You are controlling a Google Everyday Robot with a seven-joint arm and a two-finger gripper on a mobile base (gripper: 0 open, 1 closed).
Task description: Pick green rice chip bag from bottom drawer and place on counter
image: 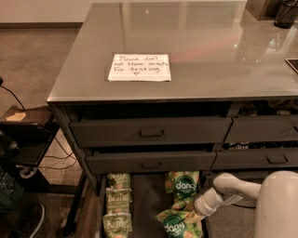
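The bottom drawer (148, 200) is pulled open below the cabinet, showing its dark floor. Bright green rice chip bags with "dang" circles lie at its right side: one at the back (184, 185) and one at the front (176, 226), with more green crumpled between them. My gripper (194, 212), at the end of the white arm coming in from the lower right, is down in the drawer at the right edge of these bags, between the two. The glossy grey counter (200, 42) carries the handwritten note (139, 68).
Paler olive bags (118, 201) lie in a row at the drawer's left side. Two upper drawers with pull handles (151, 133) sit slightly open above it. A dark stand with cables (25, 135) is at the left. A dark object (285, 13) stands at the counter's far right corner.
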